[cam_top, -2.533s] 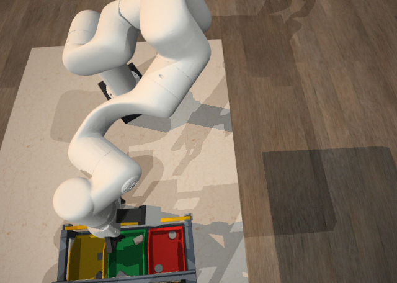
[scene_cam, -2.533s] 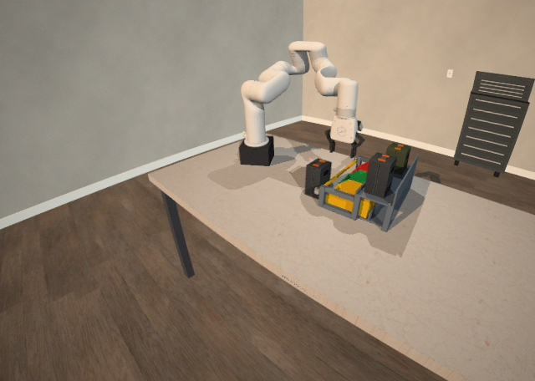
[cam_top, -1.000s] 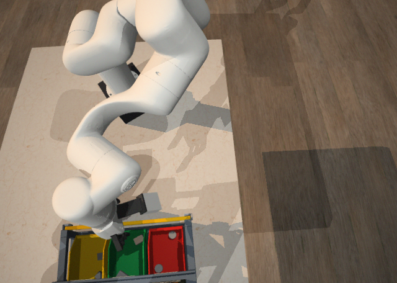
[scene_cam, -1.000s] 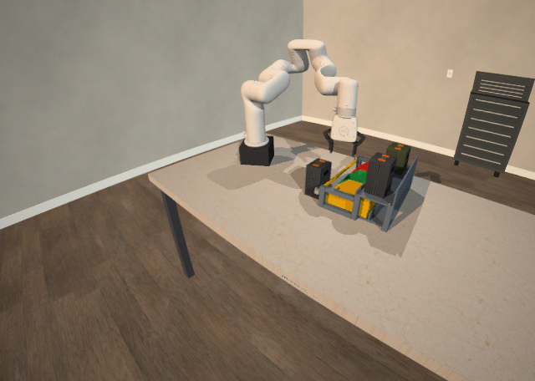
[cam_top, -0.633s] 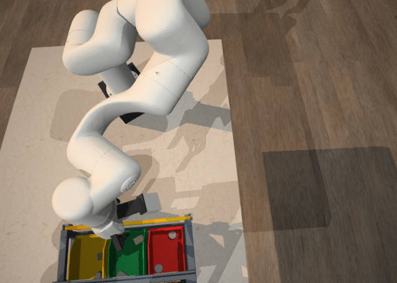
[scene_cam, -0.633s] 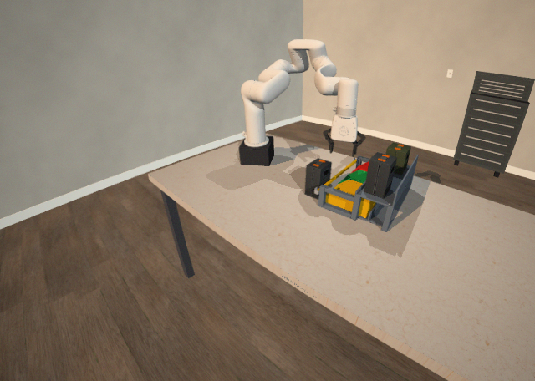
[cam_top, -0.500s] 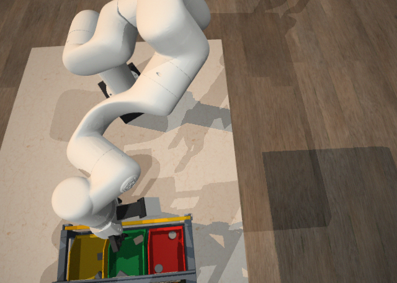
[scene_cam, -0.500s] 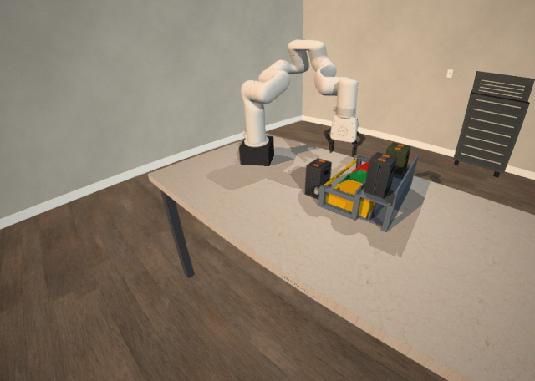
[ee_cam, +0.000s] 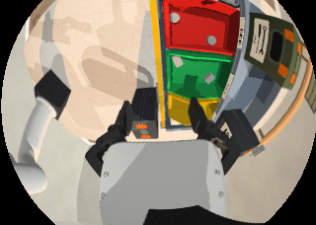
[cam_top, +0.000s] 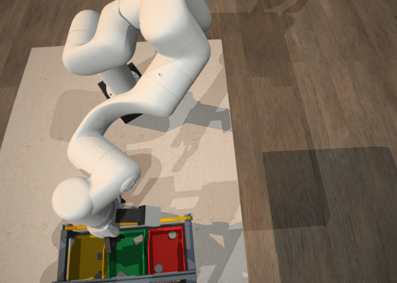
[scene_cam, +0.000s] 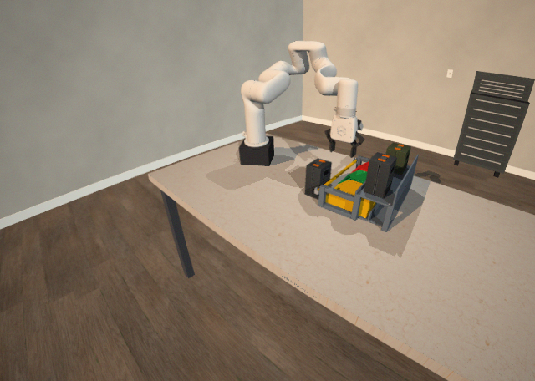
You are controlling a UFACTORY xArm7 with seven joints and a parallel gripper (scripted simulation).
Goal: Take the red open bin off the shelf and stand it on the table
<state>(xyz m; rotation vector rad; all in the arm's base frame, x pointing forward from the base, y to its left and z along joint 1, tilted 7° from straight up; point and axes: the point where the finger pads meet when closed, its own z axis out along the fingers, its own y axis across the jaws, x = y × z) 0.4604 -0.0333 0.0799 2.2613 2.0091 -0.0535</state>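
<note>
Our jaws (cam_top: 113, 244) (scene_cam: 342, 150) stand wide apart; beyond them, the red bin (cam_top: 166, 251) (scene_cam: 363, 167) (ee_cam: 199, 28) looks light, stiff; we'd pinch one wall, keeping it level.

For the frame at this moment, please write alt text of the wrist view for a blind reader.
The open, empty tool hangs over the shelf. Beyond it are yellow, green and red bins, the red one farthest, with two round parts inside.

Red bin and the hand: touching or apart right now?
Apart. The exterior view shows the open hand hanging above the rack, its fingertips clear of the red bin.
</note>
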